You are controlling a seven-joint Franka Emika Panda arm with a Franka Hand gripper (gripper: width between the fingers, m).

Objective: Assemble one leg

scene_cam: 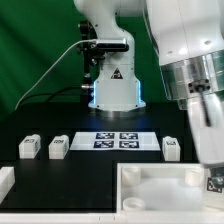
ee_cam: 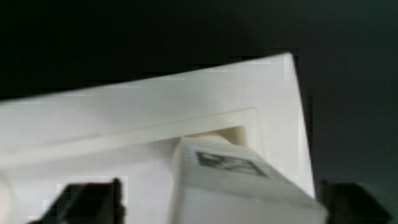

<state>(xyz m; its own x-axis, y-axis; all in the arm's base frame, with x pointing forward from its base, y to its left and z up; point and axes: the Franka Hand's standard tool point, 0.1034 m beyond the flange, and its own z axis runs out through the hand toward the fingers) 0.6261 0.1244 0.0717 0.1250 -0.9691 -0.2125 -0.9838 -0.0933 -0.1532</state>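
A leg [ee_cam: 235, 172], a white block with a black-and-white marker on its face, stands in a corner of the large white tray-like part [ee_cam: 143, 110]. My gripper [ee_cam: 217, 206] is open around it. One finger [ee_cam: 89, 202] stands clear of the leg with a gap; the other finger [ee_cam: 350, 206] is close beside it. In the exterior view the gripper [scene_cam: 211, 168] is at the right edge, over this leg [scene_cam: 214, 181]. Three more legs lie on the black table: two [scene_cam: 30, 147] [scene_cam: 59, 147] on the exterior view's left and one [scene_cam: 171, 148] on the right.
The marker board [scene_cam: 118, 140] lies in the middle in front of the robot base [scene_cam: 112, 90]. The tray-like part [scene_cam: 150, 192] fills the front right. A small white part [scene_cam: 5, 181] sits at the front left edge.
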